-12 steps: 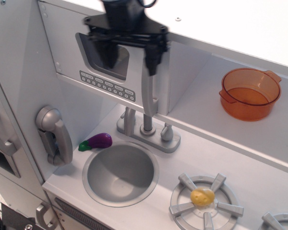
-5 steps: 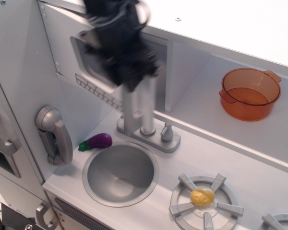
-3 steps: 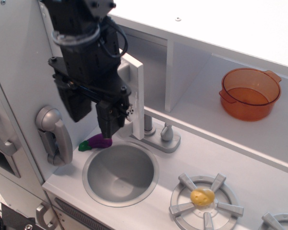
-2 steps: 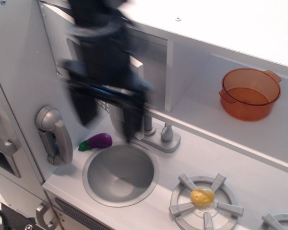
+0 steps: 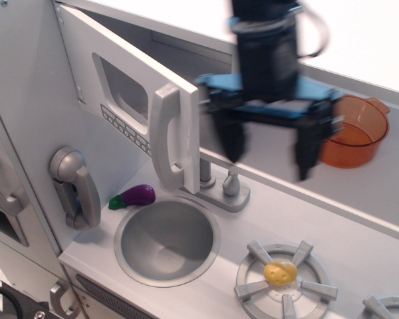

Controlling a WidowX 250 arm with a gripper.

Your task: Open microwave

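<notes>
The microwave (image 5: pixel 130 100) is a light-grey compartment at the upper left. Its door stands swung wide open toward me, showing its clear window, a row of small buttons and the tall grey bar handle (image 5: pixel 165 136). My gripper (image 5: pixel 269 147) is black, blurred by motion, and hangs open and empty to the right of the door edge, above the counter. It touches nothing.
A sink (image 5: pixel 166 240) with a faucet (image 5: pixel 216 186) lies below the door. A purple toy eggplant (image 5: pixel 138 195) lies left of the sink. A grey phone handset (image 5: pixel 75 187) hangs on the left wall. An orange pot (image 5: pixel 356 133) sits on the shelf. A yellow item (image 5: pixel 280 272) rests on the burner.
The microwave door went from shut to wide open, pulled by its handle. My gripper then let go and swung from in front of the door to the right of it.
</notes>
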